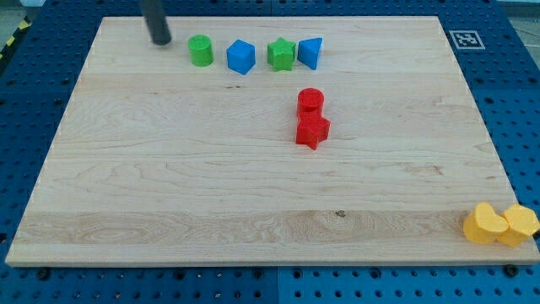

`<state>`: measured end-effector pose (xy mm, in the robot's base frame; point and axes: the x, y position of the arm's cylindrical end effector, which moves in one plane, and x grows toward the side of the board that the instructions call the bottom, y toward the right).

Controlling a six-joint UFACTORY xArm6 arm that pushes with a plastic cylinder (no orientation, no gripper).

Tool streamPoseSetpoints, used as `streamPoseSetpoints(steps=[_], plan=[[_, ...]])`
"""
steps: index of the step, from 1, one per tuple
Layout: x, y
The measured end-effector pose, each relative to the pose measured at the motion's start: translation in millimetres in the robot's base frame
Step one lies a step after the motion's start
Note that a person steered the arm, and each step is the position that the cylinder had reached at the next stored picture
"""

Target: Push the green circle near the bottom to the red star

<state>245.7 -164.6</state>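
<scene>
The green circle [201, 51] stands near the board's top edge, left of centre. The red star [312, 131] lies near the board's middle, touching the red circle [310, 100] just above it. My tip [160, 40] is at the view's top left, a short way to the left of the green circle and apart from it. The rod rises out of the view's top.
A blue hexagon-like block [240, 57], a green star [281, 54] and a blue triangle-like block [310, 52] line up right of the green circle. Two yellow blocks [485, 224] [519, 225] sit at the wooden board's [169, 169] bottom right corner.
</scene>
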Motion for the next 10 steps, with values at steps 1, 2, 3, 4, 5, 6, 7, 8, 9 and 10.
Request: streamPoseSetpoints(steps=[1,2,3,4,5,6,7,8,9,10], plan=[[11,49],[77,52],[144,52],[205,55],[265,57],[305,91],[321,139],[316,143],[329,88],[307,69]])
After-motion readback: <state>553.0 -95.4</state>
